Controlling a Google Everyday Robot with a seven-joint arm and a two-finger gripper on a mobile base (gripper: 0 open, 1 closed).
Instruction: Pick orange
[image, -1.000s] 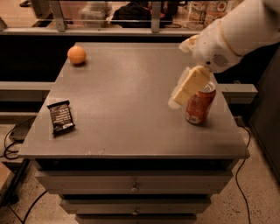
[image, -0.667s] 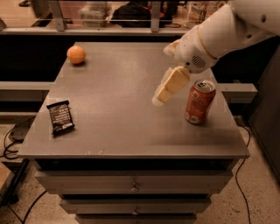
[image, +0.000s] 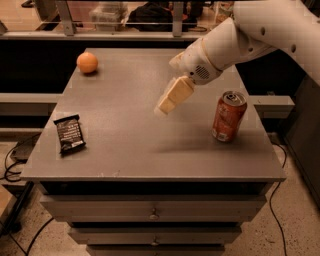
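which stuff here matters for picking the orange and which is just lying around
For the job:
- orange, at the far left corner of the table
- tool, above the table's middle, well apart from the orange

Just lying about:
- soda can, upright near the right edge
- dark snack packet, flat near the front left

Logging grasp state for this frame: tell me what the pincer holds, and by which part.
Nothing is held. The pincer hangs over the middle of the table, with the orange resting at the far left corner, well apart from it.
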